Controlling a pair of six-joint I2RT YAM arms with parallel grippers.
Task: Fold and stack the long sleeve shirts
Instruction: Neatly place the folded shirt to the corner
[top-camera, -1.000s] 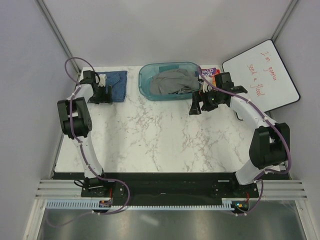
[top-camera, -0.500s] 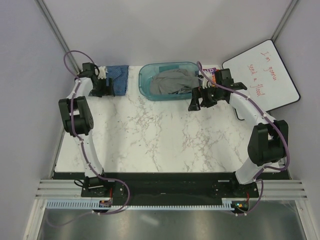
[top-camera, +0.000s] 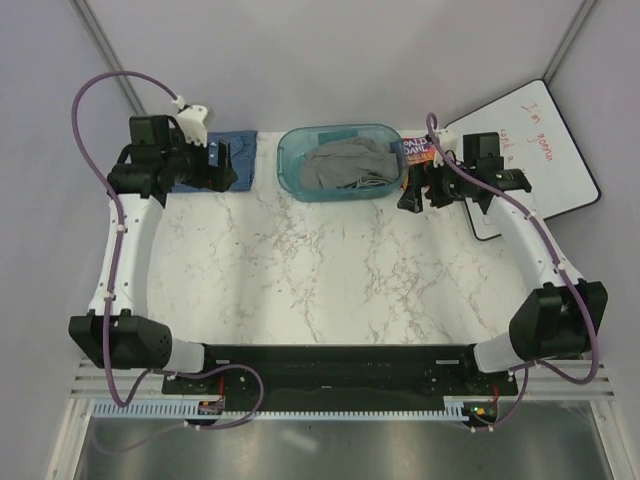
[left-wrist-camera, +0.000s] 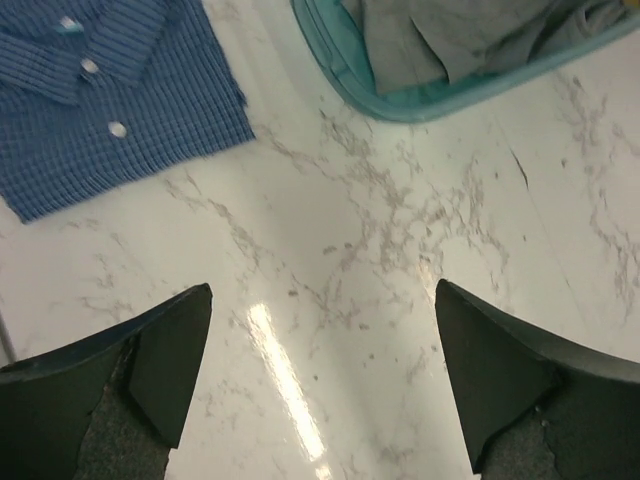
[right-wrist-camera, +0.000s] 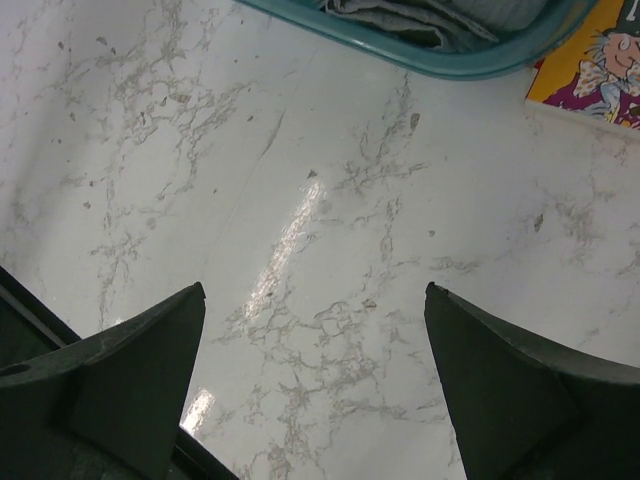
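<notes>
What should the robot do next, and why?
Probably reach the right gripper into the teal bin for the grey garment. It and the left gripper hang open and empty, and the blue shirt already lies folded at the far left.

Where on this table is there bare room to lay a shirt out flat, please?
The middle and near half of the table is bare, from the teal bin to the near edge. The far edge is crowded: blue shirt, grey cloth in the bin, book, whiteboard.
</notes>
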